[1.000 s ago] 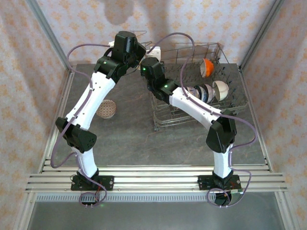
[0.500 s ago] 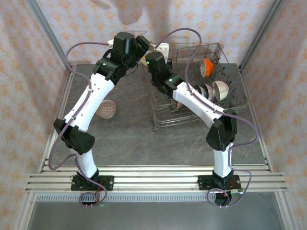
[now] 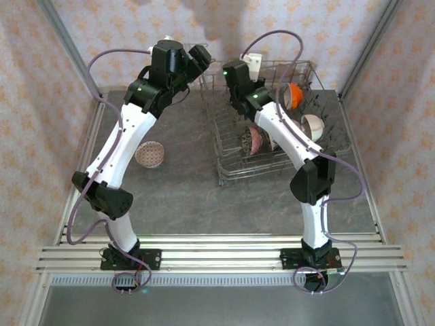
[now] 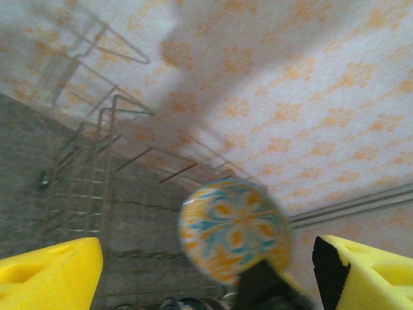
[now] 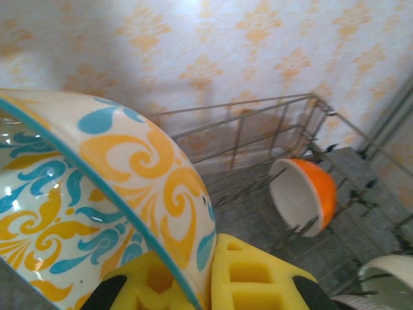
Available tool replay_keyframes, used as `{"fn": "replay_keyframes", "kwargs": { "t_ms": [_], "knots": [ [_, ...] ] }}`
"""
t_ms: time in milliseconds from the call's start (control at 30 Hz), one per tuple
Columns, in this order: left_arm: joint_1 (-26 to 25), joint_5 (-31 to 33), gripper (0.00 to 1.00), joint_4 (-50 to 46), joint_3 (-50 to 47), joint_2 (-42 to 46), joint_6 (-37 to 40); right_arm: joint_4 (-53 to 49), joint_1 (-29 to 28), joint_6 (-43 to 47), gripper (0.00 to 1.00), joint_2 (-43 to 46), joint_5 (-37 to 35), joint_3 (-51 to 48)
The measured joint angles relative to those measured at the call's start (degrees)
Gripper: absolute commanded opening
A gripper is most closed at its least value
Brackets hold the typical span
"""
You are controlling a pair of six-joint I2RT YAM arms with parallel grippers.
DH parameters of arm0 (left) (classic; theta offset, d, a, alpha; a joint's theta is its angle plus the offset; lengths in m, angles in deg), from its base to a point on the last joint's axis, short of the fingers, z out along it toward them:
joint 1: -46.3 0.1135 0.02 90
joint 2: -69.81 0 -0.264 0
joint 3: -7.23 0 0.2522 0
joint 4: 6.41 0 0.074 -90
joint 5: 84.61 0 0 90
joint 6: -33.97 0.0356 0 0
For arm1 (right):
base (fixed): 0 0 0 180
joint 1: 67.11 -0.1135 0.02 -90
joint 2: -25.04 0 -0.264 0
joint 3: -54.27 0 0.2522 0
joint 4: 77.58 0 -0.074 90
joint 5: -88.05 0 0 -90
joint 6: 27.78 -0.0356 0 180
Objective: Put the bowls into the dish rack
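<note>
Right gripper is clamped on the rim of the orange-and-teal patterned bowl, one yellow finger inside and one outside. It holds the bowl in the air near the far-left end of the dish rack. Left gripper sits just beside it, fingers spread wide, touching nothing. Risks, my read: it's a thin rim pinch on glazed ceramic, so a wrist roll could let the bowl pivot or slip onto the wires. The left fingers are close enough to clip it if either arm moves carelessly. Further in, the rack holds an orange bowl and a cream bowl, so a sloppy drop-in risks ceramic on ceramic. View diff: right wrist gives grip detail and pattern, left wrist gives the bowl's patterned inside, blurred. Top view hides it behind the right gripper but adds layout, with a speckled brownish bowl loose on the table, well apart from the rack.
</note>
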Motion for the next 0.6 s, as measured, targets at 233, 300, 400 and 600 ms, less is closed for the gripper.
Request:
{"fn": "replay_keyframes", "kwargs": {
  "t_ms": [233, 300, 400, 600],
  "knots": [
    [0.72, -4.26, 0.84, -1.09, -8.66, 0.35, 5.99, -7.80, 8.57, -1.44, 0.00, -2.29, -2.71, 5.29],
    [0.72, -5.64, 0.84, -0.98, -10.67, 0.35, 7.26, -9.70, 10.12, -1.36, 0.00, -3.17, -4.35, 5.31],
    [0.87, -7.72, 0.84, -0.83, -13.42, 0.31, 8.52, -11.26, 10.62, -0.81, 0.00, -4.61, -6.19, 5.29],
    [2.05, -11.13, 0.83, 1.99, -19.15, 0.26, 9.68, -11.30, 10.45, -0.17, 0.00, -7.15, -10.54, 4.46]
  ]
}}
